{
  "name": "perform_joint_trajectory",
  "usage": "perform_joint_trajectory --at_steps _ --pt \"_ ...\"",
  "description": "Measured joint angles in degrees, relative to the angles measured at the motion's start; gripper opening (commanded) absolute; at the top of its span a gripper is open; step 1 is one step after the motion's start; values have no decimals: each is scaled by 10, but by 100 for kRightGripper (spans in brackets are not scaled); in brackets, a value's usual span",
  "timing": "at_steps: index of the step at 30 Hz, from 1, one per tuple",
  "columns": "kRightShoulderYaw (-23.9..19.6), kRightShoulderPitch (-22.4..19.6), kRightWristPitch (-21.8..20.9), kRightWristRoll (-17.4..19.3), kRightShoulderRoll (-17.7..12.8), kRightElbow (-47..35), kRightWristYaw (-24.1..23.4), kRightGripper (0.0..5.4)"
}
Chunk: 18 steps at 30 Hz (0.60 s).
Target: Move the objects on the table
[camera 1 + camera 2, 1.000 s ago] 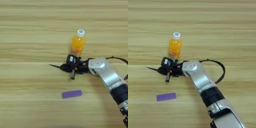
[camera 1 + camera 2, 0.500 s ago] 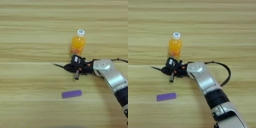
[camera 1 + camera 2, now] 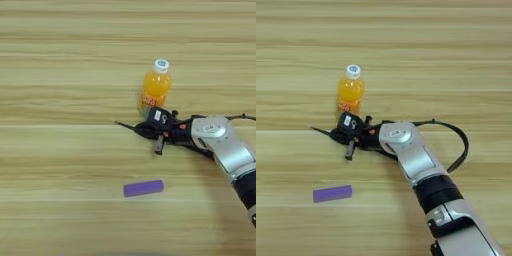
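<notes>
Rightward goes the gripper [image 3: 150,131], carrying a thin stick [image 3: 125,125]; its grip is closed. Swinging further could topple the bottle [image 3: 154,90] just behind. Purple block [image 3: 144,188] lies apart.

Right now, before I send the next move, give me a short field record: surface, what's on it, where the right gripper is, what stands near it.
surface: wooden table
standing item: orange juice bottle, upright, white cap on
lying item: purple block, flat, alone, nearer the robot than the gripper
right gripper: low over the table, just in front of the bottle's base
thin black stick: pokes out to the gripper's left
grasp: fingers closed
</notes>
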Motion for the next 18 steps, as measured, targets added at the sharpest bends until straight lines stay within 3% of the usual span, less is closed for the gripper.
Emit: perform_joint_trajectory --at_steps 18 --pt "-7 7 15 17 -8 -18 29 230"
